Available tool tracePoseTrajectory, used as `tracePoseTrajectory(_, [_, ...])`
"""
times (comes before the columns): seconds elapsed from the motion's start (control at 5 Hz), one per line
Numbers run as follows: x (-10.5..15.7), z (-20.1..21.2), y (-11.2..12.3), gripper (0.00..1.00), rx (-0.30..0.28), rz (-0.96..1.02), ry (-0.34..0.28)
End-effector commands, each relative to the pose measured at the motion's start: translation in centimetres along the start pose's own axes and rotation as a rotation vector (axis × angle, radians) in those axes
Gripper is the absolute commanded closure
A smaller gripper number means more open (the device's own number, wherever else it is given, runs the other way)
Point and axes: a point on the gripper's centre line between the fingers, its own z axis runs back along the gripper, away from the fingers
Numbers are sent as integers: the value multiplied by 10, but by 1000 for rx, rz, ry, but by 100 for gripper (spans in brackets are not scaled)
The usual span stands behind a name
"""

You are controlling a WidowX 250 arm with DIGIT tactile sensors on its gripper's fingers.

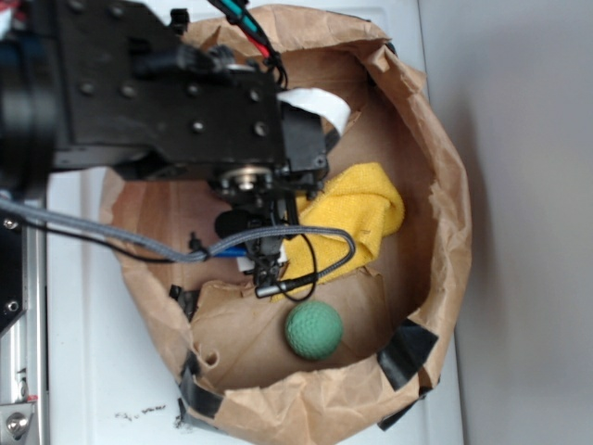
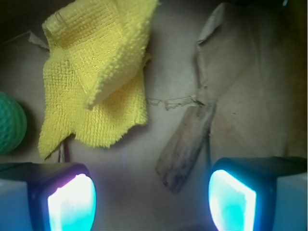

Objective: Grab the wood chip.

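Note:
In the wrist view the wood chip (image 2: 185, 147), a flat brown sliver with a jagged end, lies slanted on the paper bag floor. My gripper (image 2: 151, 202) is open and empty. Its two glowing pads (image 2: 72, 202) stand wide apart at the bottom of the view. The chip's lower end reaches between them, nearer the right pad. In the exterior view my gripper (image 1: 264, 269) hangs inside the paper bag (image 1: 445, 213), just above the green ball (image 1: 313, 330). The arm hides the chip there.
A yellow cloth (image 2: 91, 82) lies crumpled left of the chip and shows in the exterior view (image 1: 357, 218). The green ball (image 2: 10, 122) is at the wrist view's left edge. A torn paper flap (image 2: 250, 82) lies right of the chip. The bag's walls ring everything.

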Motion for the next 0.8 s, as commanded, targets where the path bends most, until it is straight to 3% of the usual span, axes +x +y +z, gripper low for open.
tracePoseTrajectory(0.0, [7,-13,10,0,67,-1,-43])
tracePoseTrajectory(0.6, [9,-22,11,0,78,-39,-42])
